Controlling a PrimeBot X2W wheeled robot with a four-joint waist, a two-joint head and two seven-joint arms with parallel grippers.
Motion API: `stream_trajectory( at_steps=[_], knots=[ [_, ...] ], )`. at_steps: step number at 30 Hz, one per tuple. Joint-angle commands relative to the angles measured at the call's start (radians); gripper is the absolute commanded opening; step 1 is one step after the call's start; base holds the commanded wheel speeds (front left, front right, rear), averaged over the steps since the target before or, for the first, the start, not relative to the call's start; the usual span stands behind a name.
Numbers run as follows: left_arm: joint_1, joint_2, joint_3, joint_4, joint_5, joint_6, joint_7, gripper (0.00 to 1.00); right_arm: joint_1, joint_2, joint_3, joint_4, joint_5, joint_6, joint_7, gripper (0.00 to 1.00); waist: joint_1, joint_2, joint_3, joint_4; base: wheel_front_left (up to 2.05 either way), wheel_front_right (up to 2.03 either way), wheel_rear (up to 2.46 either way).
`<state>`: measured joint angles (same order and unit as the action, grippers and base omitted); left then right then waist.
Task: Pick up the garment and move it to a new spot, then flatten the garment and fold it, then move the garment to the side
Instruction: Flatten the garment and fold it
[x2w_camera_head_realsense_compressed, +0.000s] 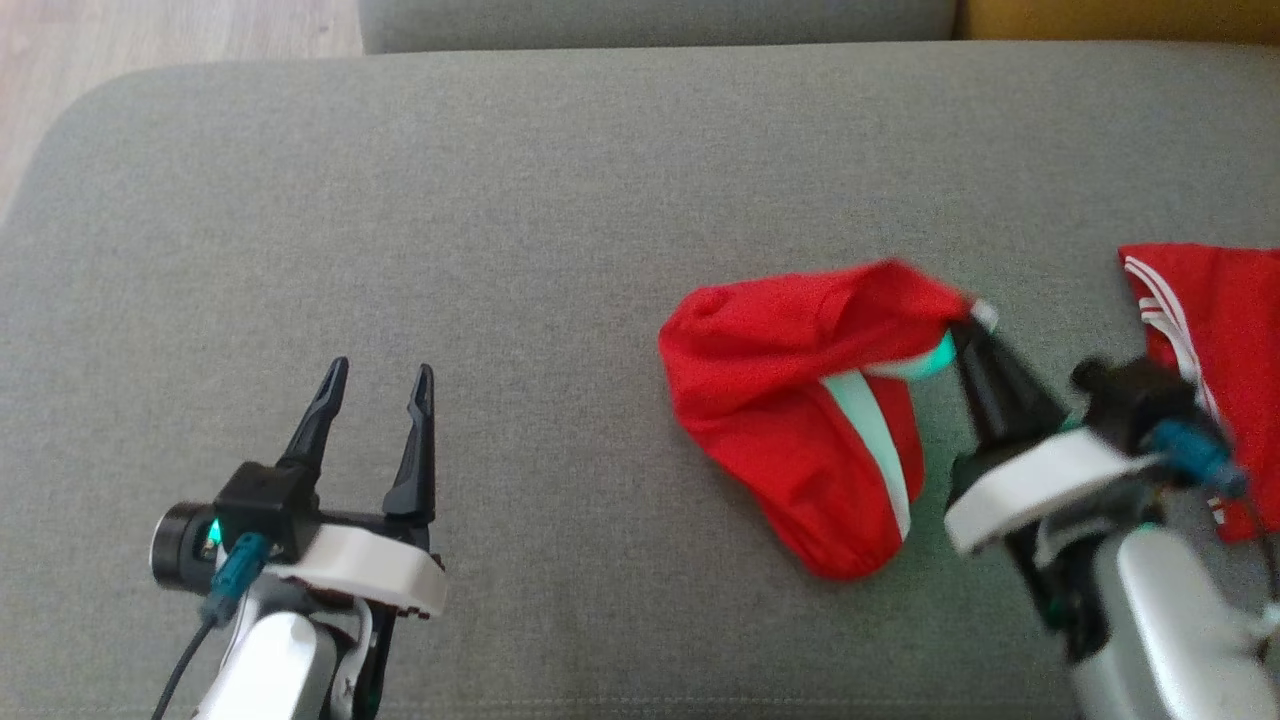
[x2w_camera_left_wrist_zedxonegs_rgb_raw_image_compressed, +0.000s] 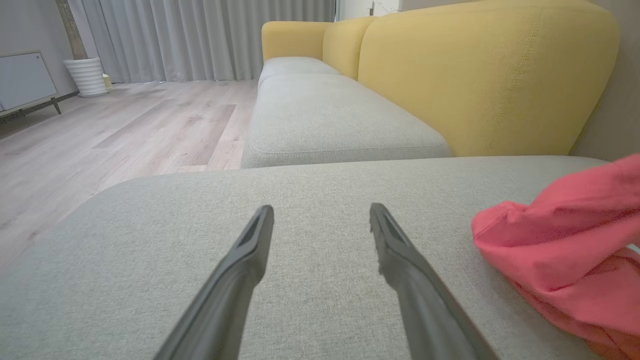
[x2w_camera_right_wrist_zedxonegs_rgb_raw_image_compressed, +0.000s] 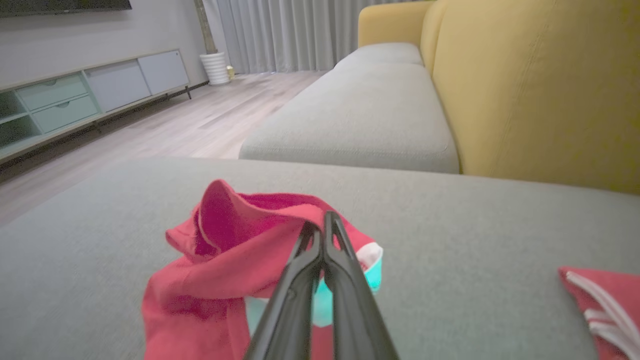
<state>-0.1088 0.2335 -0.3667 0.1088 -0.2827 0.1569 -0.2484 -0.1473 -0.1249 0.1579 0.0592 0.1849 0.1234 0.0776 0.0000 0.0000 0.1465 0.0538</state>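
Note:
The garment (x2w_camera_head_realsense_compressed: 790, 400) is a red piece with white and teal trim, crumpled on the grey sofa cushion (x2w_camera_head_realsense_compressed: 500, 200) right of centre. My right gripper (x2w_camera_head_realsense_compressed: 968, 322) is shut on its upper right edge, and that edge is lifted off the cushion. In the right wrist view the garment (x2w_camera_right_wrist_zedxonegs_rgb_raw_image_compressed: 225, 260) hangs bunched around my right gripper (x2w_camera_right_wrist_zedxonegs_rgb_raw_image_compressed: 322, 222), whose fingers are pressed together on the cloth. My left gripper (x2w_camera_head_realsense_compressed: 380, 385) stands open over bare cushion at the lower left, well clear of the garment. Beyond my left gripper (x2w_camera_left_wrist_zedxonegs_rgb_raw_image_compressed: 320, 215) in its wrist view, the garment (x2w_camera_left_wrist_zedxonegs_rgb_raw_image_compressed: 565, 250) lies to the right.
A second red piece with white stripes (x2w_camera_head_realsense_compressed: 1210, 330) lies at the cushion's right edge, also (x2w_camera_right_wrist_zedxonegs_rgb_raw_image_compressed: 600, 310) in the right wrist view. A yellow sofa back (x2w_camera_left_wrist_zedxonegs_rgb_raw_image_compressed: 475, 75) rises behind. Wooden floor (x2w_camera_left_wrist_zedxonegs_rgb_raw_image_compressed: 125, 130) lies beyond the cushion's left edge, with a low cabinet (x2w_camera_right_wrist_zedxonegs_rgb_raw_image_compressed: 75, 100) along the wall.

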Motion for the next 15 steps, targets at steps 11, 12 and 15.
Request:
stream_trajectory(
  at_steps=[11,12,15],
  knots=[
    [-0.100,-0.008,0.022,-0.020,0.025,-0.023,-0.013,1.00,-0.220,-0.030,-0.183,0.060,0.015,0.007,0.065,0.00,0.0000,0.0000,0.057,0.028,0.00,0.00,0.00],
    [-0.105,-0.011,0.021,-0.020,0.026,-0.025,-0.013,1.00,-0.233,-0.034,-0.198,0.089,0.013,0.007,0.071,0.00,0.0000,0.0000,0.064,0.033,0.00,0.00,0.00],
    [-0.120,-0.017,0.019,-0.024,0.032,-0.032,-0.013,1.00,-0.277,-0.040,-0.215,0.192,0.021,0.007,0.089,0.00,0.0000,0.0000,0.090,0.045,0.00,0.00,0.00]
  ],
)
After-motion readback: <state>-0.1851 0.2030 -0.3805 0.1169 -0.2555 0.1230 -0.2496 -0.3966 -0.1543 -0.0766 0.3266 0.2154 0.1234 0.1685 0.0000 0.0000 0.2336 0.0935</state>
